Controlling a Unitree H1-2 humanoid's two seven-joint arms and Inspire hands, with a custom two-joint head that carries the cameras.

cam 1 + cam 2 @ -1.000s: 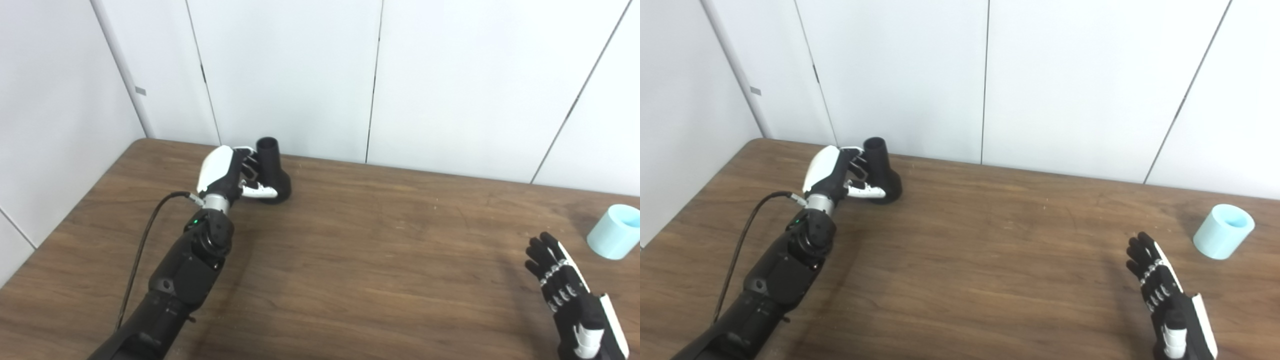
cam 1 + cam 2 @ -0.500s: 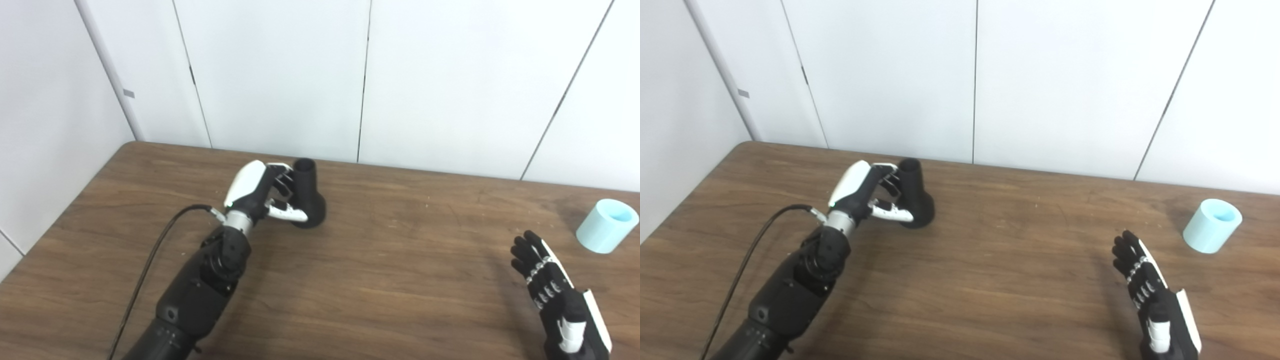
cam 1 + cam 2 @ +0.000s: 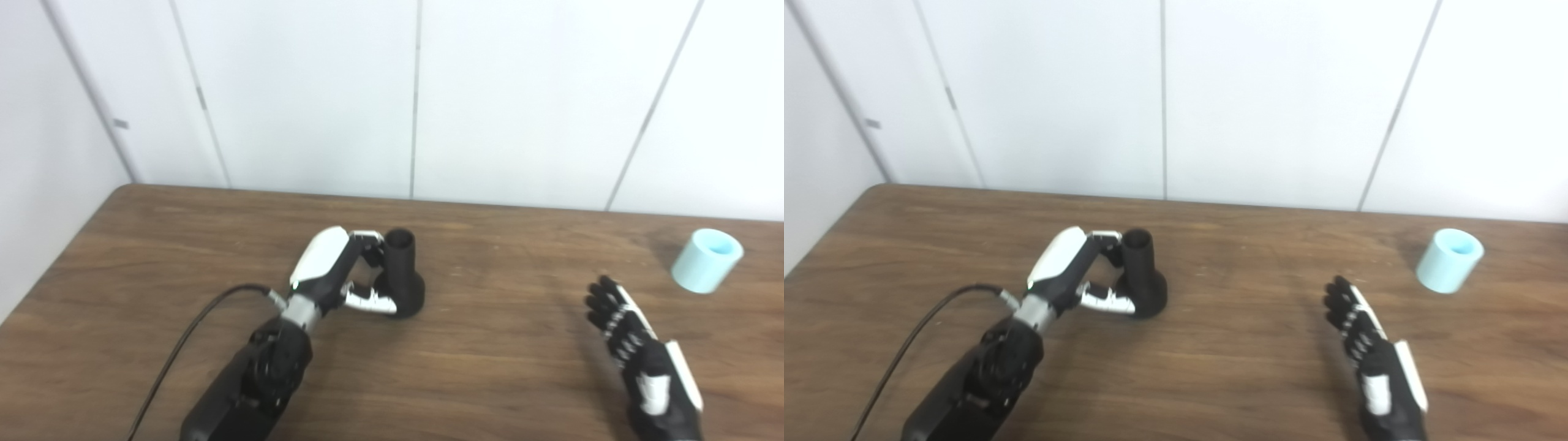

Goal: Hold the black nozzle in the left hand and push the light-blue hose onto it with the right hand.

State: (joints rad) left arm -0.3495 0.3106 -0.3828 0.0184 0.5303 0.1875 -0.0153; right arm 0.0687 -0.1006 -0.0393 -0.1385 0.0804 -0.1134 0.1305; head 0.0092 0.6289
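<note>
Since the earlier frames the whole view is shifting, so the camera is moving; even so, the left hand [image 3: 343, 278] and the black nozzle [image 3: 401, 275] are now sitting farther from the back wall than before. That hand is curling around the nozzle, thumb low at the flared base and fingers [image 3: 367, 240] against the neck, with the nozzle standing upright on the table [image 3: 184, 245]. Whether the base is touching the wood, I cannot tell. The right hand [image 3: 1366, 355] is holding nothing, spread flat, well apart from the light-blue hose [image 3: 1450, 260] standing far right. To do this step well, the left should be keeping the open mouth clear while the right is reaching for the hose. No brand, label or writing is showing anywhere.
</note>
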